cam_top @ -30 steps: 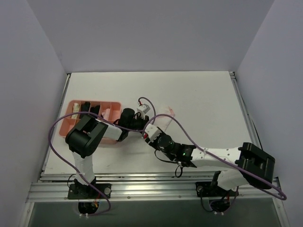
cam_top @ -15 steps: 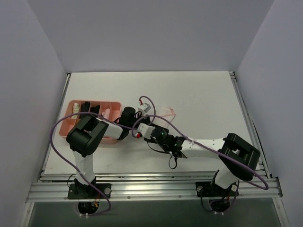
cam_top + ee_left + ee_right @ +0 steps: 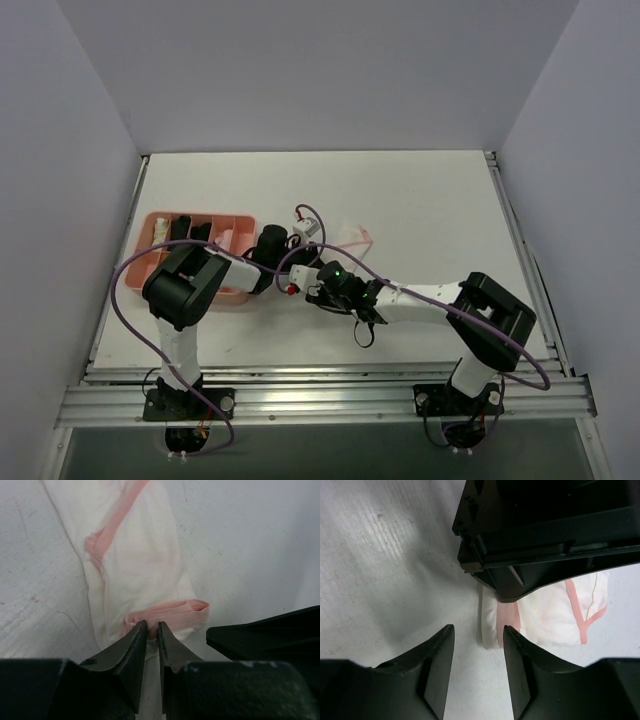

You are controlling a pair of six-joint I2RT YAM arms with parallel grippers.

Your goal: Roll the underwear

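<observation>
White table (image 3: 250, 540), underwear (image 3: 140, 565) pinched in left end effector (image 3: 152, 626)

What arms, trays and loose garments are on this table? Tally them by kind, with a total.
Arms: 2, left arm and right arm
Pink tray: 1
Loose white underwear: 1
Total: 4

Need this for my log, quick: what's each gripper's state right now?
Left gripper: closed, pinching the underwear at its pink-trimmed end.
Right gripper: open, holding nothing.
</observation>
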